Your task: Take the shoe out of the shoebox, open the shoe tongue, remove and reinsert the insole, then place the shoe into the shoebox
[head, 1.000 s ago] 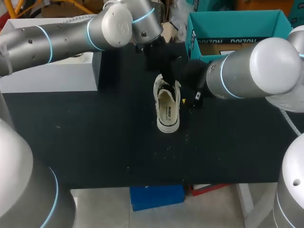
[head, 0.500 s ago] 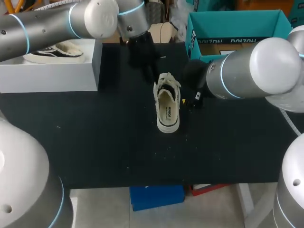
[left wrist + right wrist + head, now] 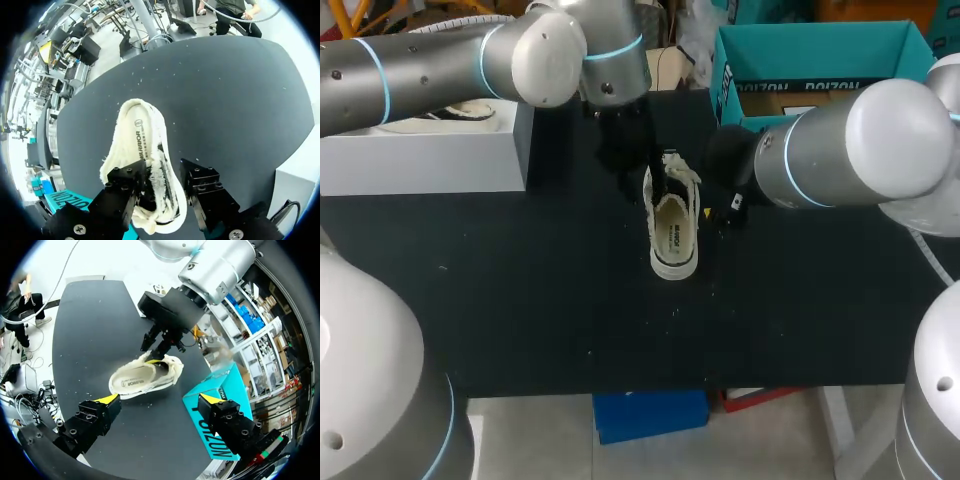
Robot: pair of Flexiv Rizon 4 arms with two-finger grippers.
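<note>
Lying sole-down at frame centre on the black tabletop (image 3: 520,300), the cream canvas low-top shoe (image 3: 674,228) has its heel toward frame bottom, insole showing. L gripper (image 3: 653,160) sits right at the shoe's upper end, by the laces. In the L wrist view the shoe's front runs under it, but whether it's clamping can't be told. R gripper (image 3: 161,400) is spread wide, holding nothing, just rt of the shoe. Upper right stands the teal cardboard shoebox (image 3: 810,35), apart from the shoe.
</note>
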